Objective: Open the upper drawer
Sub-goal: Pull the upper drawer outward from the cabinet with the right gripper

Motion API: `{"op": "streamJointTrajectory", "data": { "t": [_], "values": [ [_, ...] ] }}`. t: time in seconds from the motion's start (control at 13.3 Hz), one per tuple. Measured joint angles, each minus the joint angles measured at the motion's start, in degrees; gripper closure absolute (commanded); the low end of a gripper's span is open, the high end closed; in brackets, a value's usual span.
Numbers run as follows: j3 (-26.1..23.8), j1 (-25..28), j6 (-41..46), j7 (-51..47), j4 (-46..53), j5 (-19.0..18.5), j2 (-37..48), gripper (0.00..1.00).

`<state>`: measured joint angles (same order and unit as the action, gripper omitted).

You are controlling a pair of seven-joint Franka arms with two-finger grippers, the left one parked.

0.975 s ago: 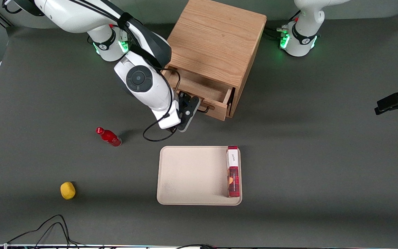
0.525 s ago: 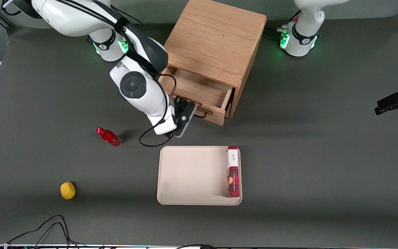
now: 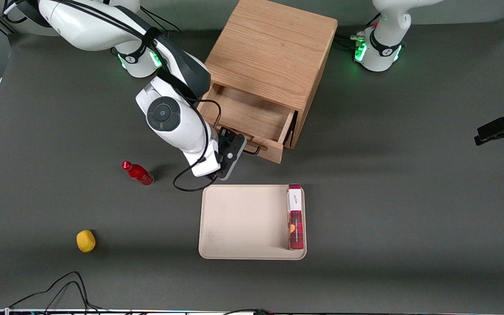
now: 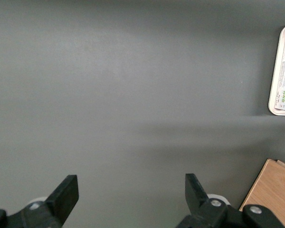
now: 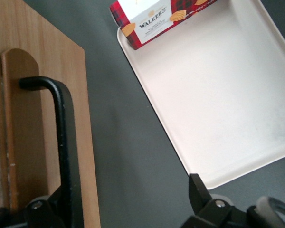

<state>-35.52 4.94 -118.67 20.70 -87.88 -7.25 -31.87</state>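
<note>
The upper drawer (image 3: 252, 114) of the oak cabinet (image 3: 274, 48) stands pulled out, its bare wooden inside showing. My right gripper (image 3: 237, 142) is at the drawer's front, nearer the front camera than the cabinet. In the right wrist view the gripper (image 5: 130, 194) is open, its fingers wide apart. The black wire handle (image 5: 64, 133) runs along the drawer front (image 5: 38, 85) and meets one finger (image 5: 57, 206); the other finger (image 5: 198, 189) hangs over the grey table. The bottom drawer is hidden under the upper one.
A beige tray (image 3: 243, 218) lies close in front of the drawer, with a red tartan biscuit box (image 3: 295, 216) along one edge. A red bottle (image 3: 137, 173) and a yellow lump (image 3: 85, 240) lie toward the working arm's end. Cables trail at the table's front edge.
The right arm and gripper have drawn toward the front camera, and the upper drawer has slid farther out of the cabinet with them.
</note>
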Motion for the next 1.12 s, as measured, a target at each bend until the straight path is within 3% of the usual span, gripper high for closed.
{"op": "streamJointTrajectory", "data": {
  "t": [1.12],
  "values": [
    [1.6, 0.0, 0.1, 1.0, 4.4, -0.7, -2.8, 0.00]
  ]
}}
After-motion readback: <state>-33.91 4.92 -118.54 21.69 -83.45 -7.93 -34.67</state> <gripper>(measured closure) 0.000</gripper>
